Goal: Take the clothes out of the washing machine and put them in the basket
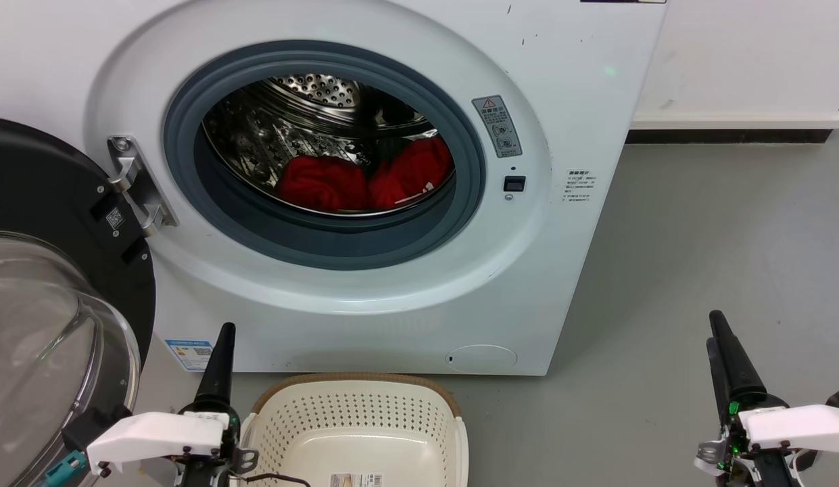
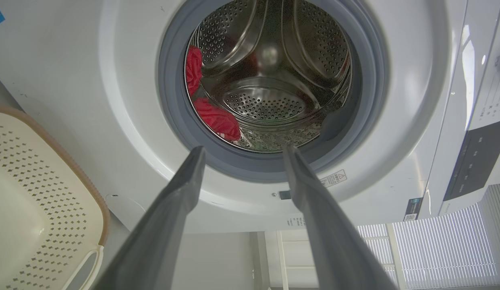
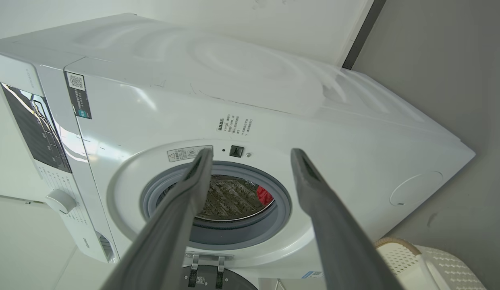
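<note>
Clothes (image 1: 362, 181): are lying in the washer (image 1: 574, 81) drum, two red heaps side by side, the row running across the opening.
Basket (image 1: 365, 433): is standing just before the washer, below the opening.
Left gripper (image 2: 243, 150): is holding its fingers spread, gripping nothing, and is pointing into the drum; clothes are lying ahead.
Right gripper (image 3: 250, 151): is holding its fingers spread, gripping nothing, well off to the right.
Nearer arm: left, by judgement.
</note>
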You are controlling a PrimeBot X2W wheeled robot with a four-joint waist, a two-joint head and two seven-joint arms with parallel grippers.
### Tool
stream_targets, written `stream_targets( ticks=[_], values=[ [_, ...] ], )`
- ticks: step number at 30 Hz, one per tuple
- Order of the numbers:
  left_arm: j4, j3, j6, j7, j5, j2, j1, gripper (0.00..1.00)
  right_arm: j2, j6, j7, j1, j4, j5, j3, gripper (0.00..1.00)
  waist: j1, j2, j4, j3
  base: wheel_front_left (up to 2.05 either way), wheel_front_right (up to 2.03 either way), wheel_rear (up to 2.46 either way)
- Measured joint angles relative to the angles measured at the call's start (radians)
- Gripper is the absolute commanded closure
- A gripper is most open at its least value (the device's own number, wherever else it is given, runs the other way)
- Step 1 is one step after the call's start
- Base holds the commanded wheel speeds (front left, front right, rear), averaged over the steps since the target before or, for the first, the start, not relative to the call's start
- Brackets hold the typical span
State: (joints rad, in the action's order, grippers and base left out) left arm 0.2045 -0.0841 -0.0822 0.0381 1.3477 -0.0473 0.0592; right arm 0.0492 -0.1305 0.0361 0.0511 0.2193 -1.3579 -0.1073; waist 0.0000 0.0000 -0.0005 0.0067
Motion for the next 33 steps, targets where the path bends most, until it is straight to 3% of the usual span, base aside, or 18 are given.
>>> stream_targets(
  ticks=[17,33],
  values=[
    [-0.07,0.056,0.084,-0.069,-0.358,0.0,-0.014,0.0,0.0,0.0,-0.066,-0.036,-0.098,0.426,0.044,0.0,0.0,0.0,0.0,0.003,0.0,0.0,0.0],
    [-0.097,0.096,0.12,-0.122,-0.593,-0.005,-0.032,0.0,0.0,0.0,-0.12,-0.063,-0.146,0.693,0.067,0.0,0.0,0.0,0.0,0.005,0.0,0.0,0.0]
  ],
)
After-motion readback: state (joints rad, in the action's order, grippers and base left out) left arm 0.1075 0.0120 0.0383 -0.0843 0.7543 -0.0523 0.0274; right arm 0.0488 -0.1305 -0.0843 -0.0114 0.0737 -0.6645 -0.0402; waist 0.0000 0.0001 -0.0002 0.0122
